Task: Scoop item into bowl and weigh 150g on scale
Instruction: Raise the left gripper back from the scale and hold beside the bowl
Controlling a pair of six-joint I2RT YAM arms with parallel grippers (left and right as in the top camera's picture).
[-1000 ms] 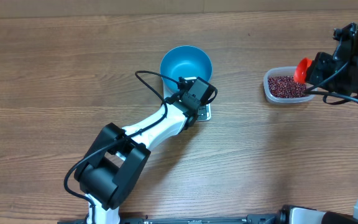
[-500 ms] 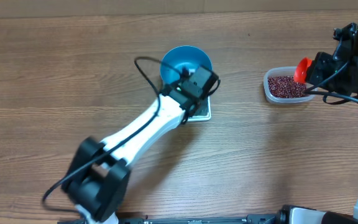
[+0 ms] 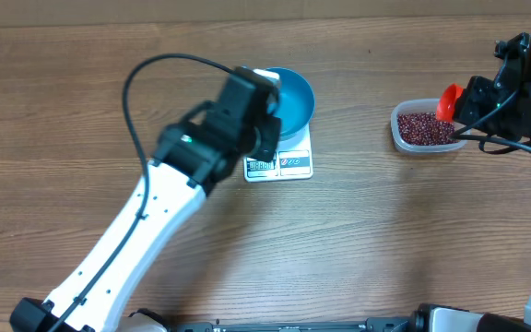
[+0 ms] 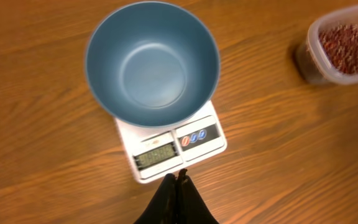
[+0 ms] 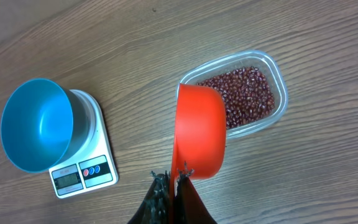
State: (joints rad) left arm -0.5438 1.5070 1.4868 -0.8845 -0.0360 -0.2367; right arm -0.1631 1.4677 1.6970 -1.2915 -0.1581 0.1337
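Note:
The blue bowl (image 4: 152, 62) stands empty on the white scale (image 4: 126, 134), whose display faces me. My left gripper (image 4: 178, 177) hovers shut and empty above the table, over the left side of the scale. In the overhead view the left arm covers the left rim of the bowl (image 3: 295, 92). The red-brown beans (image 5: 244, 93) fill a clear plastic container (image 5: 281, 93) at the right. My right gripper (image 5: 174, 176) is shut on the handle of a red scoop (image 5: 199, 130). The scoop hangs tilted on edge over the container, with no beans visible in it.
The scale (image 3: 279, 164) and the clear container (image 3: 422, 129) lie about a hand's width apart on the wooden table. The right arm's black body (image 3: 524, 83) stands at the far right edge.
My left arm has risen and swung back to the left, away from the scale's display panel, which is now uncovered. The right arm and scoop have not moved.

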